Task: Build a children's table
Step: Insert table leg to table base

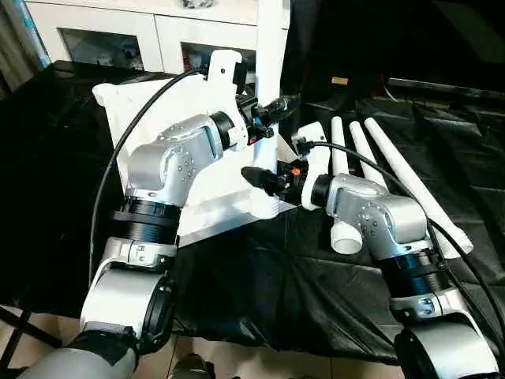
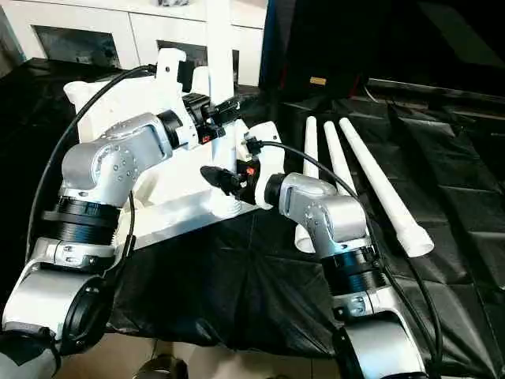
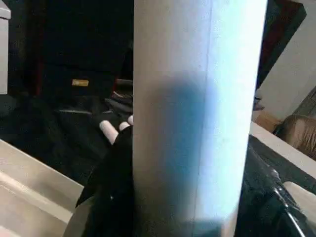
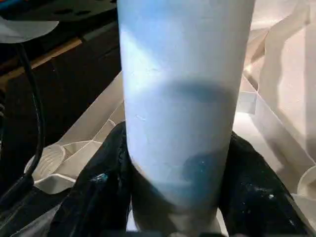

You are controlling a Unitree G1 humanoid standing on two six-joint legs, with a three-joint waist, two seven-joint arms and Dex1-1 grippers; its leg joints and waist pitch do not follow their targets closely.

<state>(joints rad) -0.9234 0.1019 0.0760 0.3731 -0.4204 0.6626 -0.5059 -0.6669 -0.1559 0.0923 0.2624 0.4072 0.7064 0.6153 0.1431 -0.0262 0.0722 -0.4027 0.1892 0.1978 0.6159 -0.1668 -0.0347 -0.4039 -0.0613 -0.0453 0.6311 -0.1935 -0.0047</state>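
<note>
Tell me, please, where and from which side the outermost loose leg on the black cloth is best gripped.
Grip the outermost leg around its middle, coming from above: it lies flat on the black cloth, its outer side free, while another leg lies close beside it.

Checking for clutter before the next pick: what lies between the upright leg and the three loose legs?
In the left eye view, the right end effector and its arm cross black cloth between upright leg and loose legs.

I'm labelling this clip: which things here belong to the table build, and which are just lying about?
Job:
- tabletop, underside up
- upright leg in its corner socket, held by left hand and right hand
- three spare legs

Lying about:
- cabinet
- black cloth
</note>
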